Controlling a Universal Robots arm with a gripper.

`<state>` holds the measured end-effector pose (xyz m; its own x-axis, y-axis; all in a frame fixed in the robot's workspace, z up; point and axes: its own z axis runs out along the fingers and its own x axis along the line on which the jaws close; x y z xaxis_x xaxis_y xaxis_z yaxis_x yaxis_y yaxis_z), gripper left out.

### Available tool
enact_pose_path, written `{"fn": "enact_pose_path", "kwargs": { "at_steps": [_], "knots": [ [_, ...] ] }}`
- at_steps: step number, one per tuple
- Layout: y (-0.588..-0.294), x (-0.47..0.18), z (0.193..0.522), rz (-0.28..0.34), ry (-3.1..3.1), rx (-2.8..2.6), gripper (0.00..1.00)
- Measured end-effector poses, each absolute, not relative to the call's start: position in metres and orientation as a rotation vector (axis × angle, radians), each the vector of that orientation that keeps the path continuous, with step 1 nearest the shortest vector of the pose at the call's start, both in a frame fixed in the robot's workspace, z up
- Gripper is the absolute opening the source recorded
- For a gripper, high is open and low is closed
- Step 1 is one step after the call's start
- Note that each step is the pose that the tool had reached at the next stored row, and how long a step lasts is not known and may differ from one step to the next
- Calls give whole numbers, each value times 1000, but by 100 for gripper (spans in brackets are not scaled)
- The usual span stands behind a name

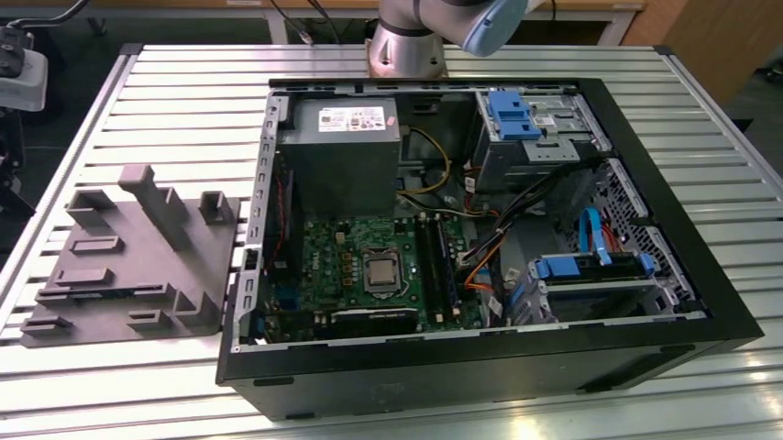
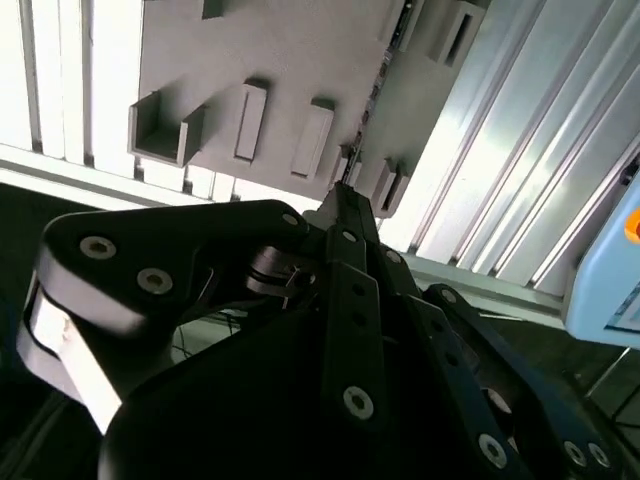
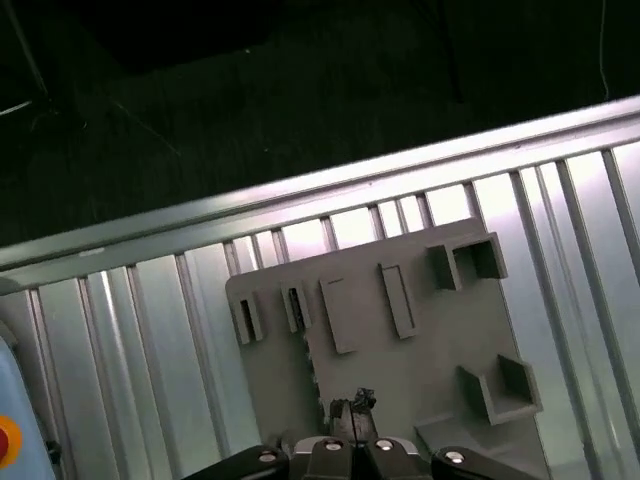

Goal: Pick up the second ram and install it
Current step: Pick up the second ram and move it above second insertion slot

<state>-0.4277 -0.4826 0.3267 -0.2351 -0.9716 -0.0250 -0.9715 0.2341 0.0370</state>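
Note:
The second ram (image 1: 104, 293) is a thin dark stick standing on edge in a slot of the grey holder block (image 1: 135, 247), on the table at the exterior view's left. In both wrist views it shows as a dark jagged line (image 3: 310, 365) (image 2: 378, 85) across the block. My gripper (image 3: 352, 404) (image 2: 345, 192) hangs well above the block, its fingertips drawn together with nothing between them, lined up near one end of the ram and apart from it. The green motherboard (image 1: 355, 266) with its long black sockets (image 1: 437, 266) lies inside the open computer case (image 1: 490, 367).
The case takes up the middle and the exterior view's right of the slatted metal table (image 1: 183, 92). Inside it are a grey power supply (image 1: 343, 147), blue drive brackets (image 1: 514, 115) and loose cables (image 1: 478, 266). The holder block carries upright posts (image 1: 159, 206).

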Motion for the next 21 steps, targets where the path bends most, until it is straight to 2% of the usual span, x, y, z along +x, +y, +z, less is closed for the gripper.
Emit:
{"fn": "enact_pose_path", "kwargs": {
  "at_steps": [21],
  "knots": [
    [-483,-428,326,-69,-2205,2225,11]
  ]
}}
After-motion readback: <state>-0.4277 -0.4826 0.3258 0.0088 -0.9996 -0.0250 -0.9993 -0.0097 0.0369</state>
